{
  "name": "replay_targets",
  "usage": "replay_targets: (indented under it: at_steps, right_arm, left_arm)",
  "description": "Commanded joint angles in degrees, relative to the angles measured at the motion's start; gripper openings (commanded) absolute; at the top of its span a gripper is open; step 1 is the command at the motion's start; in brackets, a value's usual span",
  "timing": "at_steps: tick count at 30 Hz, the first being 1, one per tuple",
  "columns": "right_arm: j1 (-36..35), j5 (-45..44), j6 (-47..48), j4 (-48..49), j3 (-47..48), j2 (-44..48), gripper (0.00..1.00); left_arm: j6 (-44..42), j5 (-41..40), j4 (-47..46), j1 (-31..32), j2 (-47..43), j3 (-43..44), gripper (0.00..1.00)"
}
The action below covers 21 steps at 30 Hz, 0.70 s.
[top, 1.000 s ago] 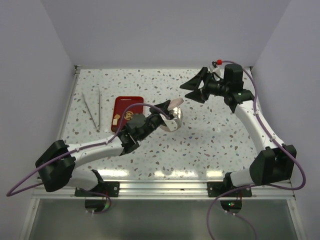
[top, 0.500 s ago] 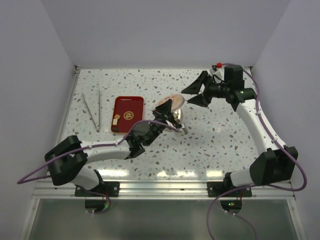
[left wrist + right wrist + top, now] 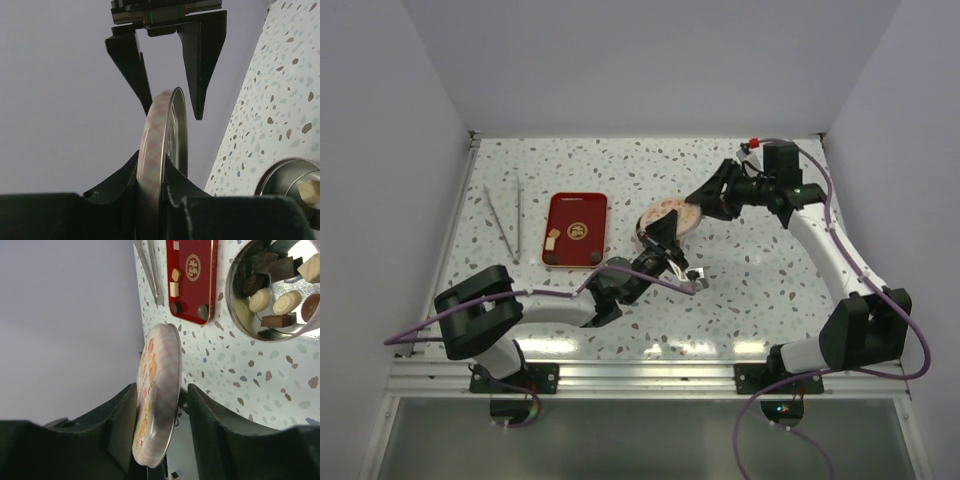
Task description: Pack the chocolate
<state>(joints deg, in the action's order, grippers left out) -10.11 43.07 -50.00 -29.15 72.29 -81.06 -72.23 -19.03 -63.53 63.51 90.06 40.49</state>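
Note:
My left gripper [image 3: 661,230] is shut on the rim of a round lid [image 3: 161,150] with a pink printed top and holds it on edge above the table; the lid also shows in the top view [image 3: 670,214]. My right gripper [image 3: 698,204] is open, its fingers either side of the lid's far rim [image 3: 159,390]. The round silver tin [image 3: 235,315] holds several chocolate pieces [image 3: 275,302], dark, light brown and cream. A few more chocolate pieces [image 3: 174,289] lie on the red tray [image 3: 192,287]. The tin's edge shows in the left wrist view [image 3: 287,172]. In the top view my left arm hides the tin.
The red tray [image 3: 582,212] lies left of centre. One pair of long metal tongs lies left of it, near the left wall. Walls close the table at the back and both sides.
My left arm has shifted a little right, still holding the lid up over the tin. My right gripper has come down and slightly toward the front until its fingers straddle the lid.

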Motion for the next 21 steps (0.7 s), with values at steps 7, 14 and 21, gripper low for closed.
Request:
replay_targets:
  at_steps: [7,14,21]
  right_arm:
    - [0.1,3.5,1.3,2.6,-3.8,-0.4,0.31]
    - [0.1,4.7,0.4,4.1,-5.3,-0.4,0.18]
    - [0.0,5.2,-2.3,7.1,-6.5,0.2,0.06]
  left_arm:
    - [-9.2,-3.1,-21.9,0.7,6.2,-0.1,0.04]
    - [-9.8,-2.8,-23.2,0.7,7.4,0.8,0.07]
    - [-9.4,-4.0,-22.4,0.7,7.6,1.6,0.47]
